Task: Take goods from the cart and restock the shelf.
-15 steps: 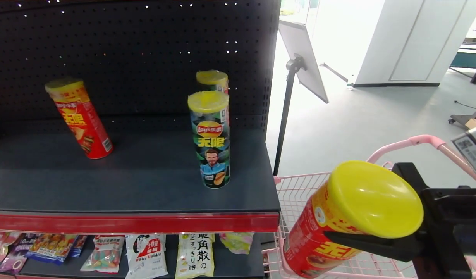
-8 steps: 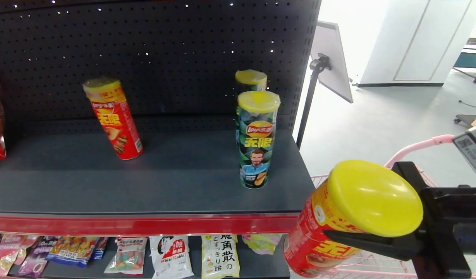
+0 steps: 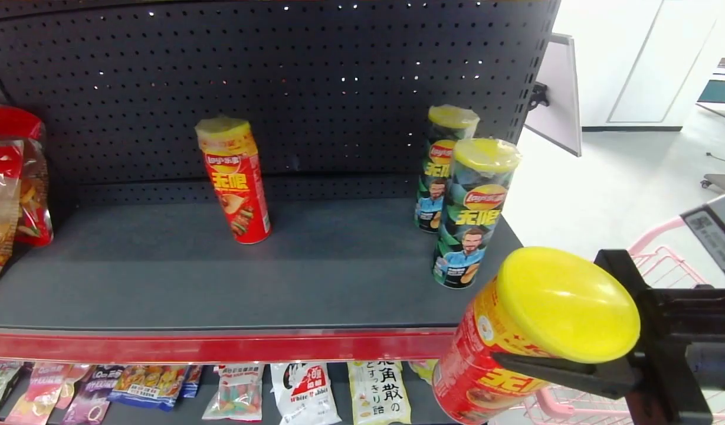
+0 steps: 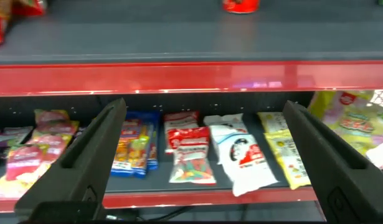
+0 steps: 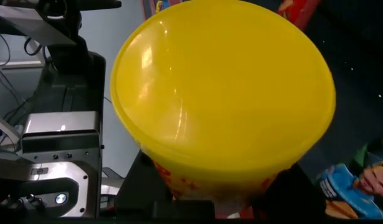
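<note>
While the head camera has swung across the shelf [image 3: 220, 283], so that everything on it sits further right in the picture than a second ago, the red can [image 3: 551, 307] keeps its place at lower right. It is clamped roughly upright in the right pincer [image 3: 518, 360], with the pink cart [image 3: 657, 260] just behind. I judge the pick done and the carry to the shelf under way; placing is left. On the shelf stand a second red can [image 3: 235, 180] and, at the right end, two green cans [image 3: 474, 215], one behind the other. Their labels bear logos and bold characters, which I leave unread; the green ones picture a person.

From the left wrist, the left pincer [image 4: 203, 168] hangs wide open, holding nothing, before the shelf's red edge and the packets [image 4: 241, 155] below.

From the right wrist, the yellow lid [image 5: 222, 87] of the held can faces the camera, with dark fingers closed on the body beneath.
</note>
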